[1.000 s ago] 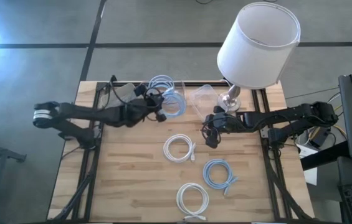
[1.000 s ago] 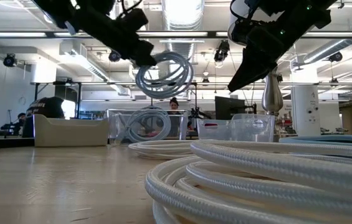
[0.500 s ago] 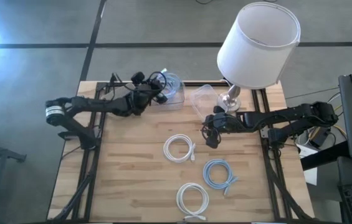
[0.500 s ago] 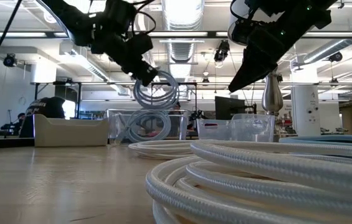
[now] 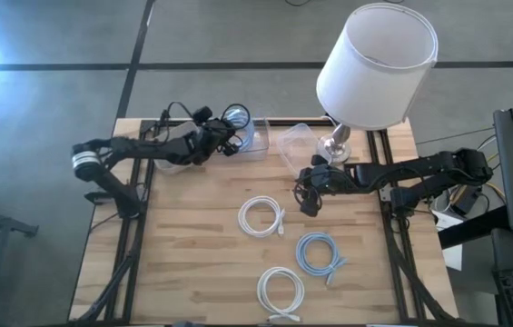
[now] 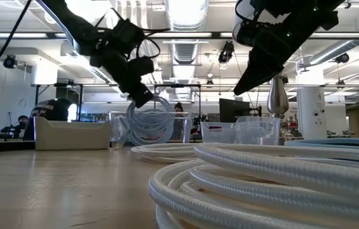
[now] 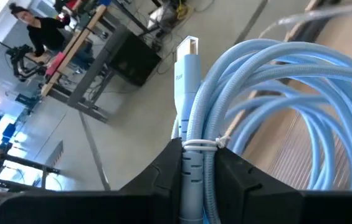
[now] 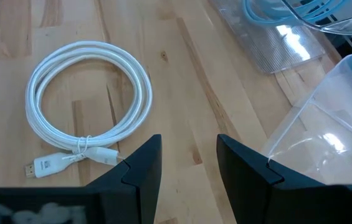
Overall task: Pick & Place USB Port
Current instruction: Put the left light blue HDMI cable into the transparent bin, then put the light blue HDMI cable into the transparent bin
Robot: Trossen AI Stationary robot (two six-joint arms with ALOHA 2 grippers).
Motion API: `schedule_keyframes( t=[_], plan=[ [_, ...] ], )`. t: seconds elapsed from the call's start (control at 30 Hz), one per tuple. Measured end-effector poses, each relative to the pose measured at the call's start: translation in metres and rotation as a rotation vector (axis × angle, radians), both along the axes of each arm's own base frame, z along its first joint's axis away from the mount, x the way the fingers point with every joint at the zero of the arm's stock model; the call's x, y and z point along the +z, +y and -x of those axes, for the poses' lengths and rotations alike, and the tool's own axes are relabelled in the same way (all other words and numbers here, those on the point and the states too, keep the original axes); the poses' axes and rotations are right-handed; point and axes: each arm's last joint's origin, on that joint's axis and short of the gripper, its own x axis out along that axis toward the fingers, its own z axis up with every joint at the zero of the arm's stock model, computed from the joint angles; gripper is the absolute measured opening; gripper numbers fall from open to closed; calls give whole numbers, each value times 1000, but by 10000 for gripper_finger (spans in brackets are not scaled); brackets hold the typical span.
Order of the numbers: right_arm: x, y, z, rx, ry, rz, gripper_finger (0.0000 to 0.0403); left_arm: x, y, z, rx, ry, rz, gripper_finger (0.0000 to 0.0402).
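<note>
On the wooden bench [image 5: 192, 263], our left end effector [image 5: 222, 143] is gripping the blue cable coil [image 7: 269, 99], seemingly hanging over the clear bin [image 5: 254, 141]; our right end effector [image 8: 188, 163] is waiting open, farther off.

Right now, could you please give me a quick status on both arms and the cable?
Left gripper shut on light blue cable, over the clear bin. Right gripper open above the table, beside the white cable. Nothing blocking.

A wooden table [image 5: 183, 254] is occupied by three coiled cables, two clear bins [image 5: 297, 145] and a lamp [image 5: 374, 64].
</note>
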Motion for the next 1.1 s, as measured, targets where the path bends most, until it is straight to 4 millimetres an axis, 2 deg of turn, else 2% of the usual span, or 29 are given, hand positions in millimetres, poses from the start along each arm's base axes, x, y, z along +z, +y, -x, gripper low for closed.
schedule_keyframes(
  t=[0.33,0.7,0.83,0.93,1.1],
  plan=[
    [0,0,0,0,0,0,150,-16,2,-2,-9,79,41,81],
    [0,0,0,0,0,0,150,-20,1,1,4,127,60,164],
    [0,0,0,0,0,0,150,-18,2,2,63,137,27,195],
    [0,0,0,0,0,0,150,-15,4,3,123,185,-10,215],
    [0,0,0,4,6,-7,150,-14,-1,2,113,278,2,241]
  ],
)
